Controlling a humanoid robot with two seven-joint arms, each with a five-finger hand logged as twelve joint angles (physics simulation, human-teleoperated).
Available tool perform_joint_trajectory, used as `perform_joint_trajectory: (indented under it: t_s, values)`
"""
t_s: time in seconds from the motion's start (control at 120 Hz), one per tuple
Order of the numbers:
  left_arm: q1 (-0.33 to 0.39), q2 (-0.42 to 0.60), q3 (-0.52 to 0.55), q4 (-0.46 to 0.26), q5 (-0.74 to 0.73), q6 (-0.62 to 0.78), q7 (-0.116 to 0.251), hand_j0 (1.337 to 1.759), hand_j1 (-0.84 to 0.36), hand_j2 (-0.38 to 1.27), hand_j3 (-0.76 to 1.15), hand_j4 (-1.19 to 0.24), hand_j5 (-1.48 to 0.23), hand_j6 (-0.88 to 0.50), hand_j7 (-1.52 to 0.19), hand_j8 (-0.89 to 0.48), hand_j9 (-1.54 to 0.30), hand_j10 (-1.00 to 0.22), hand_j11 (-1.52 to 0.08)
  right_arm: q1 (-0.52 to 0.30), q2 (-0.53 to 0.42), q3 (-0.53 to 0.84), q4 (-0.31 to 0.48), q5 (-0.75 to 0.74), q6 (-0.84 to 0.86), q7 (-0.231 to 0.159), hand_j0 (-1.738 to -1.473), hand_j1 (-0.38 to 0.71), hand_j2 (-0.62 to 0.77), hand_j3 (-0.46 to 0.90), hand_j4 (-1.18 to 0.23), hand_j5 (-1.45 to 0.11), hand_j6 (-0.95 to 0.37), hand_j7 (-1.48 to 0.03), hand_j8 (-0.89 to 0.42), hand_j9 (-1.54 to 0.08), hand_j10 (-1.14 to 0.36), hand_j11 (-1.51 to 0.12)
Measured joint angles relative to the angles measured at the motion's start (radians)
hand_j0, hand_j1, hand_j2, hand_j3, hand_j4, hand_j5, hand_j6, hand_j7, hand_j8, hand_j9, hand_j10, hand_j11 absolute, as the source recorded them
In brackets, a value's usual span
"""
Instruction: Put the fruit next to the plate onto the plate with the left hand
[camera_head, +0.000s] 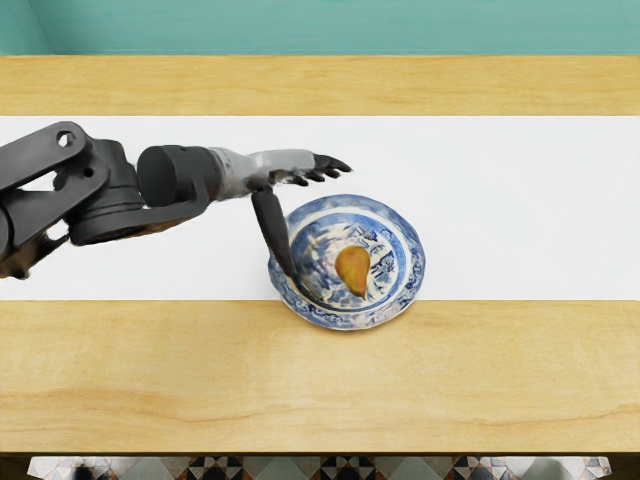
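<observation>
An orange-brown, pear-shaped fruit (352, 269) lies in the middle of the blue-and-white patterned plate (405, 285). My left hand (300, 190) hovers over the plate's upper-left rim, its arm coming in from the left edge. The fingers (322, 166) are stretched out to the right and the thumb (273, 232) hangs down along the plate's left side. The hand is open and holds nothing. It is apart from the fruit, up and to its left. The right arm does not show.
The plate sits on a white strip (520, 210) that runs across a light wooden table (320, 380). A teal wall lies beyond the far edge. A patterned floor shows below the near edge.
</observation>
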Motion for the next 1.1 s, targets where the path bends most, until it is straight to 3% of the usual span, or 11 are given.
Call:
perform_joint_trajectory:
  t_s: [0.183,0.358,0.783,1.1]
  values:
    - [0.018,0.134,-0.082,0.027,-0.328,-0.215,0.000,1.658,0.31,0.02,0.00,-0.03,-0.04,-0.03,-0.04,-0.03,-0.04,-0.04,-0.04,0.000,0.000,0.000,0.000,0.000,0.000,0.000,-1.658,-0.32,0.00,0.00,-0.02,-0.03,-0.02,-0.03,-0.02,-0.03,-0.02,-0.03]
    - [0.090,0.182,-0.098,0.090,-0.502,-0.301,0.000,1.658,0.33,0.01,0.00,-0.02,-0.03,-0.02,-0.02,-0.02,-0.02,-0.02,-0.02,0.000,0.000,0.000,0.000,0.000,0.000,0.000,-1.658,-0.32,0.00,0.00,-0.02,-0.03,-0.02,-0.03,-0.02,-0.03,-0.02,-0.03]
    - [0.179,0.410,-0.102,0.243,-0.796,-0.321,0.000,1.658,0.34,0.00,0.00,-0.01,-0.01,-0.01,-0.01,-0.01,-0.01,-0.01,-0.01,0.000,0.000,0.000,0.000,0.000,0.000,0.000,-1.658,-0.32,0.00,0.00,-0.02,-0.03,-0.02,-0.03,-0.02,-0.03,-0.02,-0.03]
    - [0.182,0.507,-0.102,0.328,-0.840,-0.322,0.000,1.658,0.34,0.00,0.00,-0.01,-0.01,-0.01,-0.01,-0.01,-0.01,-0.01,-0.01,0.000,0.000,0.000,0.000,0.000,-0.001,0.000,-1.658,-0.32,0.00,0.00,-0.02,-0.03,-0.02,-0.03,-0.02,-0.03,-0.02,-0.03]
